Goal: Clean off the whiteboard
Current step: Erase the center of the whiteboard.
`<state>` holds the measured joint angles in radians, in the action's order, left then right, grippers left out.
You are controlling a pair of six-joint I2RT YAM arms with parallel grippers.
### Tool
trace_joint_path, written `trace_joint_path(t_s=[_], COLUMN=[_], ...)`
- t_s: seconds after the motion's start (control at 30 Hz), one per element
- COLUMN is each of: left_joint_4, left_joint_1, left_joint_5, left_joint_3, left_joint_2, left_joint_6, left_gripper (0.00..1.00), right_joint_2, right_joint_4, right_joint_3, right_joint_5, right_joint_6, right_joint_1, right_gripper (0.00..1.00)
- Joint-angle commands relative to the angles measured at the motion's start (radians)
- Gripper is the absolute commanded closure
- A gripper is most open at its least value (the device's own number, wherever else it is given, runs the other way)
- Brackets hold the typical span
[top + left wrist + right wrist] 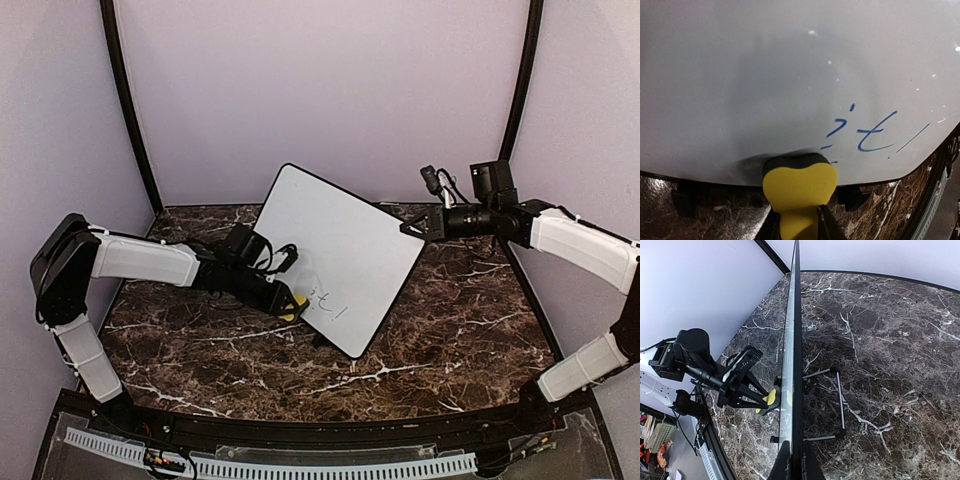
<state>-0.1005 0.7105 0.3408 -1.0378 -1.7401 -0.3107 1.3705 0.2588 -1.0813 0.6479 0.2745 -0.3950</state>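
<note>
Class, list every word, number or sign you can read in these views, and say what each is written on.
"it": blue marker handwriting on the large glossy white rectangular whiteboard, followed by a slanted stroke.
Small blue dashes beside it: too fragmentary to read.
No other text is visible.

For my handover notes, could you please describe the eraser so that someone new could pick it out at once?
On the dark marble table, a whiteboard stands propped at the centre. Against its lower left edge, the left gripper is shut on the eraser, the only yellow thing in view.
</note>
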Motion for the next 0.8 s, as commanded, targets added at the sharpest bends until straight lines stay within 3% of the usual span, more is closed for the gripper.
trace_joint_path(t_s=[0.0, 0.13, 0.47, 0.77], left_joint_4=[-0.045, -0.036, -0.078, -0.068], left_joint_1=[0.018, 0.018, 0.018, 0.017], left_joint_5=[-0.053, -0.063, -0.105, -0.112], left_joint_3=[0.069, 0.040, -0.214, -0.258], left_joint_2=[0.004, -0.005, -0.088, -0.090], left_joint_6=[-0.011, -0.008, 0.061, 0.080], left_gripper=[1.00, 1.00, 1.00, 1.00], right_joint_2=[0.010, 0.014, 0.005, 0.017], right_joint_4=[-0.009, -0.008, -0.003, -0.007], right_joint_3=[0.017, 0.014, 0.013, 0.012], right_joint_5=[0.045, 0.047, 0.042, 0.047], right_joint_6=[-0.112, -0.110, -0.112, -0.112], right_joint_1=[-0.039, -0.039, -0.040, -0.040], right_gripper=[1.00, 1.00, 1.00, 1.00])
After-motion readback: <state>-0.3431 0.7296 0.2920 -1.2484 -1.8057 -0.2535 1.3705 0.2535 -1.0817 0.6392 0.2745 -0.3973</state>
